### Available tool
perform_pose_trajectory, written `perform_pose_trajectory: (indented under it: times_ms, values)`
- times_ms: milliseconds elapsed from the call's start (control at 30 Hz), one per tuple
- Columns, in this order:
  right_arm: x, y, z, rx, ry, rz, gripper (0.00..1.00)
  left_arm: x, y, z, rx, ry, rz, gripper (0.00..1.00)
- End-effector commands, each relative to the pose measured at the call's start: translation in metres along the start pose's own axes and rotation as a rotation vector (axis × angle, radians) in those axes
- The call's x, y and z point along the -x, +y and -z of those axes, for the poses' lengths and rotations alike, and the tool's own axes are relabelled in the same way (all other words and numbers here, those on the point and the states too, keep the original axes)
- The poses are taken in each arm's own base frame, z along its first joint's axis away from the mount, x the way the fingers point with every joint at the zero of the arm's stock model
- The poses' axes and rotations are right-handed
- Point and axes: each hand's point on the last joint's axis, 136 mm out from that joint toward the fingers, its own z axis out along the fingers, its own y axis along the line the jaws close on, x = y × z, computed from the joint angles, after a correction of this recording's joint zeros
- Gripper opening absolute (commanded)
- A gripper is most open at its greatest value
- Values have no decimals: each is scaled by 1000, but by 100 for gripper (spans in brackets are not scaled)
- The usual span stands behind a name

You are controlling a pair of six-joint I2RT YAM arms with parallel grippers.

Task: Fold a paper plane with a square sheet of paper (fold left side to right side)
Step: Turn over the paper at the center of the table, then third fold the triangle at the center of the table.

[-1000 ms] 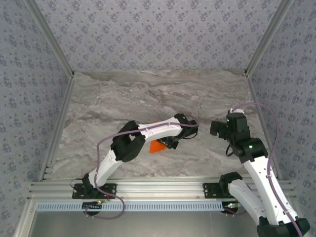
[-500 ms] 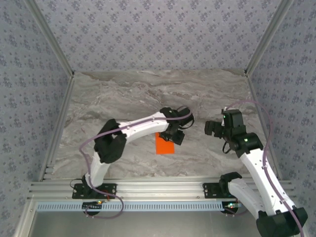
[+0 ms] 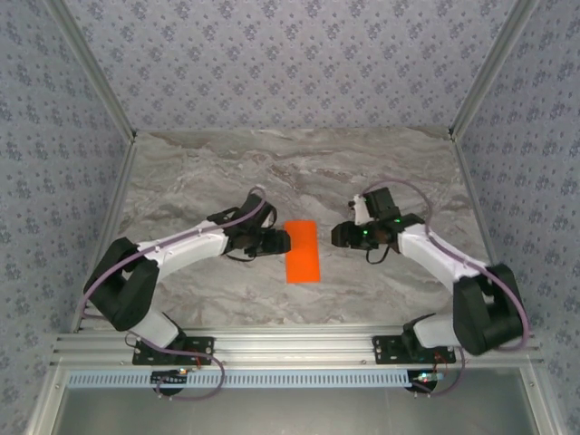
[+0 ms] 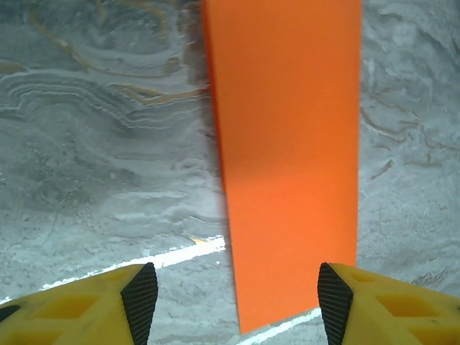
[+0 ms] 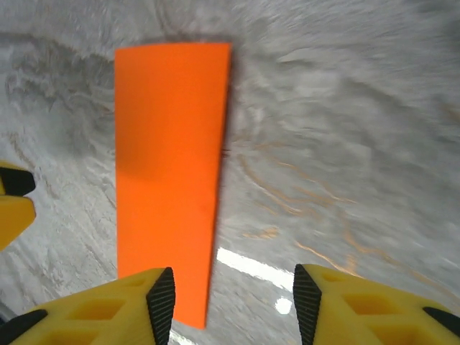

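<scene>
The square sheet of paper (image 3: 302, 251) lies flat on the grey marbled table, folded in half into a narrow upright orange-red rectangle. My left gripper (image 3: 277, 241) sits just left of it, low over the table and open. In the left wrist view the sheet (image 4: 287, 144) runs away from the left gripper (image 4: 237, 305), its near end between the spread fingertips but untouched. My right gripper (image 3: 339, 236) hovers just right of the sheet, open and empty. The right wrist view has the sheet (image 5: 169, 165) ahead of the right gripper (image 5: 233, 302), toward its left finger. The paper plane is out of view.
Bare marbled tabletop (image 3: 272, 172) stretches behind the paper. Aluminium rails edge the table on the left (image 3: 107, 231), right (image 3: 476, 208) and front (image 3: 290, 349), with patterned walls beyond. A yellow finger of the left gripper (image 5: 11, 205) shows at the right wrist view's left edge.
The left arm drew back leftward off the paper and its jaws opened wider. The right arm swung in toward the paper's right edge, its jaws narrowing. The folded sheet now lies uncovered.
</scene>
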Motion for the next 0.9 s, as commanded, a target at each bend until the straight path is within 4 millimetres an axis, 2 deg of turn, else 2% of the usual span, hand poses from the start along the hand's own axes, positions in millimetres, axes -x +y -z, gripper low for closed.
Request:
perform_pose_trajectory:
  times_ms: [0,167,300,633,867]
  values:
    - [33,35,-16,128,-58,35,48,17,-27,2,-207,-59,55,63]
    - [49,33,-54,125,-42,21,44,14,-25,-14,-253,-33,92,63]
    - [56,30,-75,108,-22,24,42,12,-24,-23,-259,-15,104,63]
    - [60,23,-96,86,3,31,42,7,-15,-38,-227,20,124,64]
    - [56,15,-103,49,21,36,42,3,-19,-45,-233,48,117,64]
